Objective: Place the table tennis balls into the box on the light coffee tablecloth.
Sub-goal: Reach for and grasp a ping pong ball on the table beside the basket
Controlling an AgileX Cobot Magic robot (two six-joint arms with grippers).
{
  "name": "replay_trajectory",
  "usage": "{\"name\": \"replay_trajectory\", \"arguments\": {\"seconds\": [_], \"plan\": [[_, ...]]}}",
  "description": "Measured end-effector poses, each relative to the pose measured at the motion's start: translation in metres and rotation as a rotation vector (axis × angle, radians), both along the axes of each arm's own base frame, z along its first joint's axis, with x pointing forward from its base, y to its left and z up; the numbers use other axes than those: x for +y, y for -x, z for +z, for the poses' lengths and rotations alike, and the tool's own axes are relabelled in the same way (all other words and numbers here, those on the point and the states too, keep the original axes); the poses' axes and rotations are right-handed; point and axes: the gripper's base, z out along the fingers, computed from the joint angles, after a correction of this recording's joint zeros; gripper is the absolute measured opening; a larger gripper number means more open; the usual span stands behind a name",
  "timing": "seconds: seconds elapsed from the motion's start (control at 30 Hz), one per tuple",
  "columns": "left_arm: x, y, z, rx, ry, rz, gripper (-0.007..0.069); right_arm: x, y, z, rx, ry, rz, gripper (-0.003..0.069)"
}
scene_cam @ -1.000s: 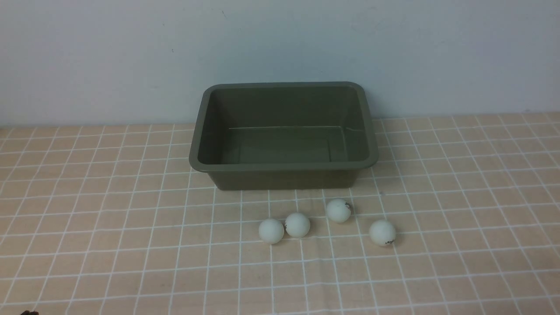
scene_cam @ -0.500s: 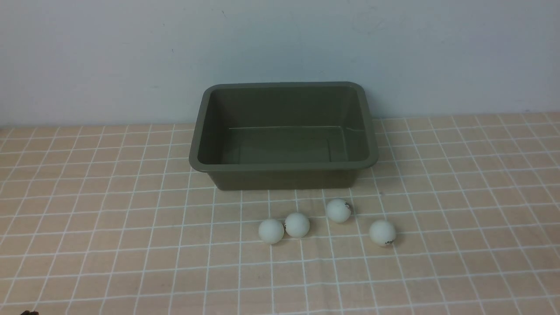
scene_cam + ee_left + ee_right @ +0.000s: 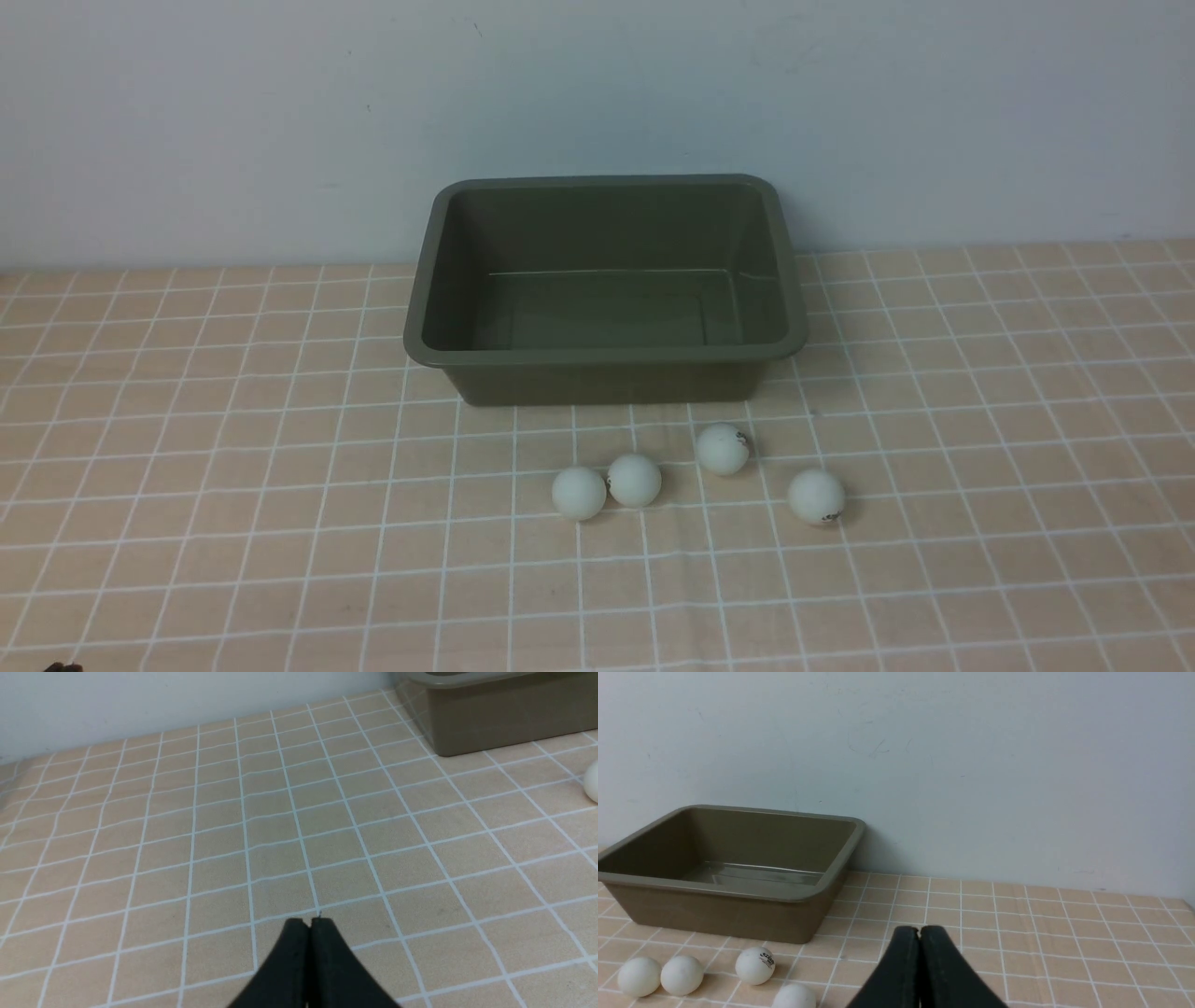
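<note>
Pale blank wall [image 3: 597,93] at the back, same as a second ago. Below it, light coffee tablecloth [image 3: 233,485] flat over the tabletop, no fresh crease or shift in the grid.

Box [image 3: 605,357] upright close to the wall, open side up, nothing inside, exactly where it stood before.

Four table tennis balls [image 3: 579,493] [image 3: 635,481] [image 3: 722,449] [image 3: 816,496] out on the cloth just in front of the box's near wall. Two on the left side by side, touching or nearly so. Third a little nearer the box. Fourth apart to the right. None rolled, none lifted over the last second.

Left pincer [image 3: 309,924] pressed together, pinching nothing, low over bare cloth well to the left of the box, with only a sliver of one ball at the edge of its wrist view. Right pincer [image 3: 919,931] likewise pressed together and empty, facing the box and the balls from the right side. Neither one visible over the work area in the front view.

So: no change on the table, and probably nothing of the task begun, with every ball yet to go in. Next, most likely, spreading the left pincer and bringing it down over a ball. Worth minding: light round balls, apt to roll off at a careless nudge.
</note>
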Motion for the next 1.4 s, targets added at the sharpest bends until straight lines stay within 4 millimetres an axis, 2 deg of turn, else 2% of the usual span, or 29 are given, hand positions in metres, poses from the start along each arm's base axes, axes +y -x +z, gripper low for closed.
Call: {"name": "replay_trajectory", "arguments": {"seconds": [0.1,0.27,0.47,0.53,0.73,0.83,0.87,0.9,1.03,1.13,1.17,1.2,1.23,1.27,1.33,1.4], "plan": [[-0.001,0.0,0.001,-0.005,0.022,0.001,-0.0069,0.001,0.0,0.0,0.001,-0.013,0.005,-0.0018],[-0.006,-0.003,0.015,-0.141,0.359,0.016,-0.0069,0.001,0.0,0.0,0.002,-0.029,0.012,-0.0018],[-0.003,-0.004,0.033,-0.315,0.675,0.053,-0.0069,0.002,0.0,0.0,0.002,-0.037,0.015,-0.0018],[-0.004,-0.004,0.036,-0.306,0.713,0.045,-0.0069,0.002,0.0,0.0,0.002,-0.037,0.015,-0.0018],[-0.017,0.002,0.078,-0.151,0.61,-0.098,-0.0069,0.002,0.0,0.0,0.002,-0.029,0.016,-0.0018],[-0.028,-0.006,0.113,0.04,0.448,-0.208,-0.0069,0.002,0.0,0.0,0.001,-0.005,0.018,-0.0018],[-0.029,-0.007,0.114,0.052,0.438,-0.214,-0.0069,0.002,0.0,0.0,0.002,-0.002,0.018,-0.0018],[-0.031,-0.011,0.121,0.098,0.398,-0.235,-0.0069,0.002,0.0,0.0,0.003,0.0,0.019,-0.0018],[-0.043,-0.048,0.142,0.291,0.179,-0.347,-0.0069,0.002,0.0,-0.001,0.004,0.016,0.021,-0.0018],[-0.05,-0.083,0.138,0.365,0.107,-0.388,-0.0069,0.002,0.0,-0.001,0.004,0.018,0.021,-0.0018],[-0.051,-0.085,0.138,0.367,0.109,-0.388,-0.0069,0.002,0.0,-0.001,0.004,0.018,0.021,-0.0018],[-0.055,-0.104,0.133,0.403,0.128,-0.389,-0.0067,0.002,0.0,-0.001,0.004,0.018,0.021,-0.0018],[-0.056,-0.108,0.13,0.421,0.135,-0.388,-0.0066,0.002,0.0,-0.001,0.004,0.018,0.021,-0.0018],[-0.061,-0.127,0.124,0.461,0.124,-0.402,-0.0056,0.002,0.0,-0.001,0.004,0.018,0.021,-0.0018],[-0.067,-0.152,0.114,0.529,0.066,-0.454,-0.0025,0.002,0.0,-0.001,0.005,0.019,0.021,-0.0018],[-0.069,-0.162,0.111,0.554,0.036,-0.486,-0.0001,0.002,0.0,-0.001,0.005,0.021,0.021,-0.0018]]}}
